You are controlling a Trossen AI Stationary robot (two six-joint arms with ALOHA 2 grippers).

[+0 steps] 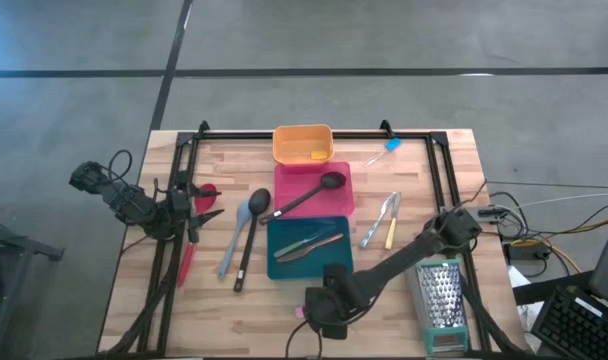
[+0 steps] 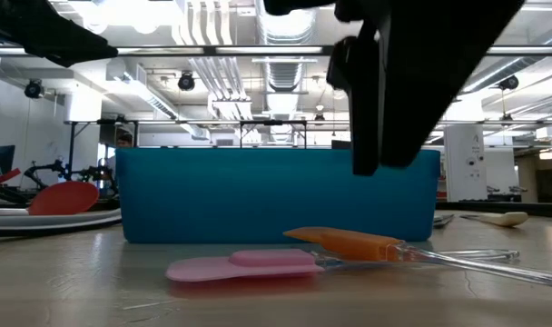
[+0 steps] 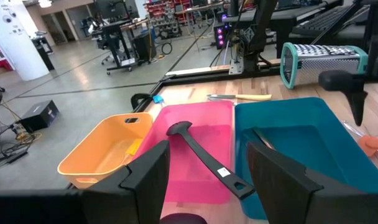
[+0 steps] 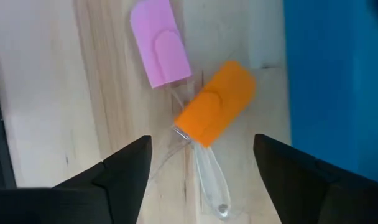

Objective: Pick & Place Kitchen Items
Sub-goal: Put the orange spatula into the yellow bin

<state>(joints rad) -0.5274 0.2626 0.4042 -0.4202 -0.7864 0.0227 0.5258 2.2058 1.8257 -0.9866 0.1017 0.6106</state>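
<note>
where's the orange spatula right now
The orange spatula lies on the table's near edge beside the pink spatula, just in front of the teal tray, directly under the open right gripper.

The table (image 1: 454, 160) is showing pale, matt wood planks with visible grain. The orange spatula (image 4: 215, 112) and pink spatula (image 4: 159, 42) are looking like smooth, soft-matt silicone on clear glossy plastic handles, while the teal tray (image 3: 301, 146) is looking like smooth plastic. At 5 o'clock, the grater (image 1: 442, 296) is gleaming as perforated, rough metal.
</note>
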